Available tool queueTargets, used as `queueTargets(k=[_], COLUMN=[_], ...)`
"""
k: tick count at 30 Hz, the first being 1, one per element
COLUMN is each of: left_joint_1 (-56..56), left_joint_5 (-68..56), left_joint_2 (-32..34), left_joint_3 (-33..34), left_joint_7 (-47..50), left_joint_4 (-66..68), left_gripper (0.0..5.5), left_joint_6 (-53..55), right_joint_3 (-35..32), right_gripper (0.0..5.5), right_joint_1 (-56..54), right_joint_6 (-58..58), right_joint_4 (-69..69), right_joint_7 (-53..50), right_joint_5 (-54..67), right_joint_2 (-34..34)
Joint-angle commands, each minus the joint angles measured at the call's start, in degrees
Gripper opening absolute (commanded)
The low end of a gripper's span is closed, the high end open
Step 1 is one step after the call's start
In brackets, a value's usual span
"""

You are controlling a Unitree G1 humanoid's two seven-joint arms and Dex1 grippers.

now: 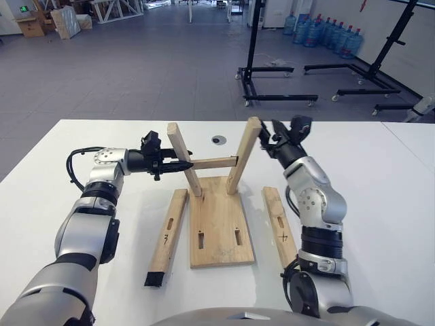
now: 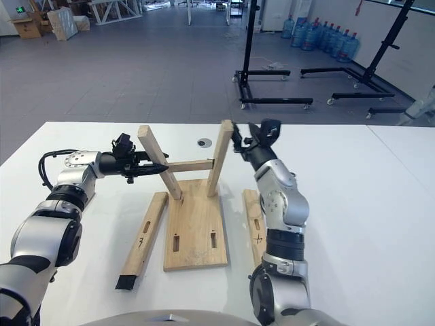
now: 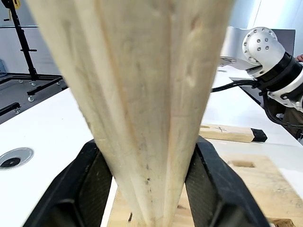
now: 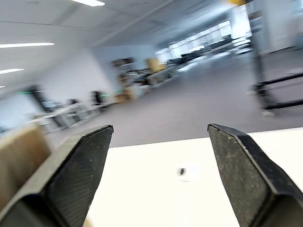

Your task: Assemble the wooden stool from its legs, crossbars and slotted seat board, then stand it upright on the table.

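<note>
Your left gripper (image 1: pixel 185 165), mid-left of the head view, is clamped tight on the left pale wooden leg (image 1: pixel 178 141); your right gripper (image 1: pixel 270 136) gapes wide, holding nothing, just beside the top of the right pale wooden leg (image 1: pixel 242 159); a thin wooden crossbar (image 1: pixel 214 162) joins both above the flat slotted seat board (image 1: pixel 219 238) at centre. Both legs lean; a sideways tug could pop the crossbar free or lever a leg from its slot.

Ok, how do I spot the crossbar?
Find the flat seat board in the middle of the white table. Two legs stand up at its far end. The crossbar is the thin stick bridging them, the only piece lying level in the air.
</note>
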Motion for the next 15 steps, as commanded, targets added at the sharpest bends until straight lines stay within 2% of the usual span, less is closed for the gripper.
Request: queueTargets(k=[1,6,11,15], left_joint_1=[2.1,1.0,-2.2,-4.5], left_joint_5=[7.1,7.2,6.6,5.7], left_joint_2=[-2.9,-4.0,-4.7,-5.4], left_joint_3=[-4.6,-6.2,-8.1,-12.0], left_joint_7=[0.2,-0.3,-0.3,-0.4], left_joint_4=[1.1,0.4,-0.1,-1.1], left_gripper=[2.03,2.03,2.03,2.03], left_joint_6=[-1.0,-1.1,1.0,2.5], right_joint_3=[16.5,22.0,23.7,22.6], right_gripper=[3.7,3.7,3.7,3.7], right_joint_1=[2.6,2.4,3.2,3.8], right_joint_6=[4.5,4.3,4.0,3.6], right_joint_4=[-3.1,-0.7,-0.8,-0.7], right_joint_7=[9.4,7.7,11.3,14.5], right_joint_5=[-0.2,-3.6,-4.5,-1.3], right_joint_2=[-1.8,-2.0,-4.0,-3.9])
